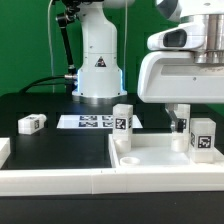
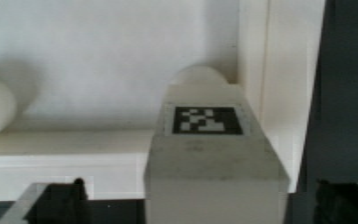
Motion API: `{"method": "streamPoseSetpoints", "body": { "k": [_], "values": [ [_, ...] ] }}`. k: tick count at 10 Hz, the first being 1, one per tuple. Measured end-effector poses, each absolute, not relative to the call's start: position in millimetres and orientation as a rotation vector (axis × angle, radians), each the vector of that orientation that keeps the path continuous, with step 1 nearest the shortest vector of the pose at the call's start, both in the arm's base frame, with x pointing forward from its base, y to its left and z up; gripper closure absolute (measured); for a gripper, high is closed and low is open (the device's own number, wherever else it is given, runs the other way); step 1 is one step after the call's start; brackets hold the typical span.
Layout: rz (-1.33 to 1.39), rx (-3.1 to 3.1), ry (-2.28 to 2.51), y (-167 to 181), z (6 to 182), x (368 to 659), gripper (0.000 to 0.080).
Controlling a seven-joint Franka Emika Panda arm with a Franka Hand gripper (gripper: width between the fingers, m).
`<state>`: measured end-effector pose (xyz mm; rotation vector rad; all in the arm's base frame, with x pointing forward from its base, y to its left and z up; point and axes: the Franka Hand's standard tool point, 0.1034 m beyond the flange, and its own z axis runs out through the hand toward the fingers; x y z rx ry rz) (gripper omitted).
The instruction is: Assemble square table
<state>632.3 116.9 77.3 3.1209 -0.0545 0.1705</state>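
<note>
Exterior view: loose leg (image 1: 31,123) beside marker board (image 1: 85,122); rail (image 1: 60,180) fronts slab (image 1: 160,156).

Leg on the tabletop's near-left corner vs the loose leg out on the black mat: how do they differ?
The corner leg stands upright on the square tabletop; the loose leg lies on its side on the black mat. The corner leg sits by the marker board; the loose one lies apart from it, toward the exterior view's left. Both are white tagged blocks.

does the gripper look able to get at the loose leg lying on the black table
Probably yes, but not right away: the loose leg lies in the open with nothing over it, while the gripper seems busy with another leg.
</note>
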Motion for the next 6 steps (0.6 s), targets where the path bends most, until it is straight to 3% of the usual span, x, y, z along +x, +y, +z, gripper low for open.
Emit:
{"method": "streamPoseSetpoints", "body": {
  "k": [1,2,3,6],
  "values": [
    [0.171,3.121,-0.076,116.8,77.2,632.3,0.0238],
    [0.171,3.121,-0.099,116.8,77.1,632.3,0.044],
    [0.17,3.121,-0.1,116.4,77.0,632.3,0.0511],
    [0.171,3.112,-0.362,116.6,76.5,632.1,0.051]
  ]
}}
